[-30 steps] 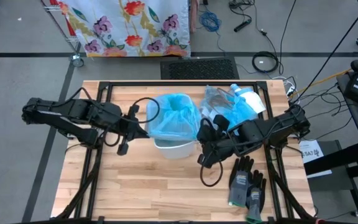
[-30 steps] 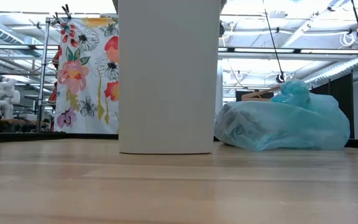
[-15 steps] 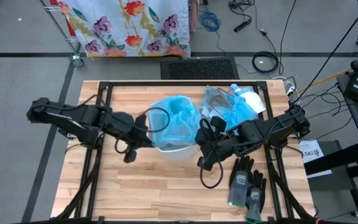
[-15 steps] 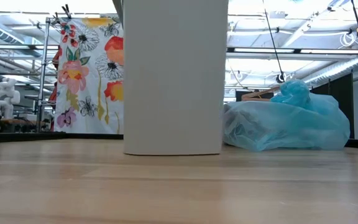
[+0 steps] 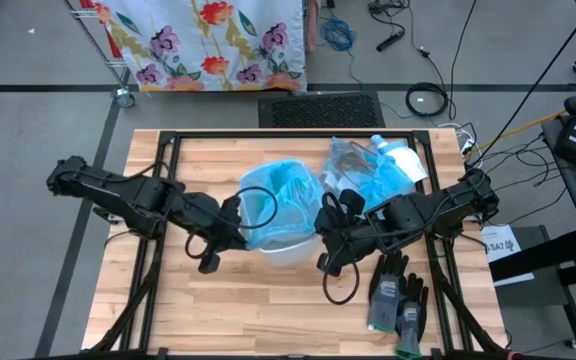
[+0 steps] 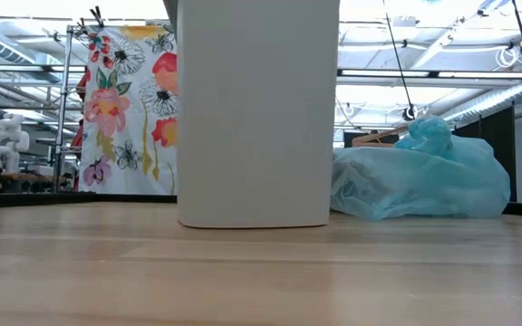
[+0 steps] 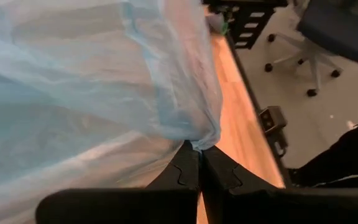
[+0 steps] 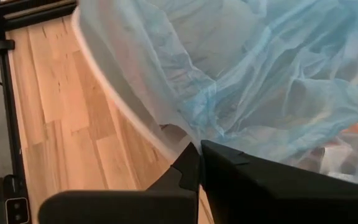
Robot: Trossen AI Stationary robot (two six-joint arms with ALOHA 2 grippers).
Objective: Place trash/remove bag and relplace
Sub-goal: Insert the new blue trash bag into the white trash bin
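A white bin (image 5: 290,248) stands mid-table with a thin blue bag (image 5: 280,200) draped in and over its mouth. My left gripper (image 5: 238,222) is at the bin's left side, shut on the bag. My right gripper (image 5: 324,236) is at the bin's right side, also shut on the bag. The low view shows the bin (image 6: 256,113) standing upright on its base. A filled blue bag (image 5: 368,172) lies at the back right, resting on the table (image 6: 420,181). The trash is hidden. My left gripper pinches a gathered bit of the bag's edge (image 7: 201,140) between its two fingertips (image 7: 185,171), slanting down from the table's left. The film runs taut from the pinch toward the bin. My right gripper pinches the bag's edge (image 8: 191,142) between its shut fingers (image 8: 188,168), just outside the bin's rim (image 8: 120,102), slanting down from the table's right. The film is stretched over the rim there.
A pair of grey-black gloves (image 5: 398,298) lies near the front right. A blue-and-white packet (image 5: 400,158) sits beside the filled bag at the back right. Black frame bars (image 5: 158,250) run along the table's left and right sides.
My left gripper has moved toward the table's right and near edge and a little down, staying shut on the bag's edge. The bag's mouth has been drawn wider open. The bin has slid slightly toward the right gripper.
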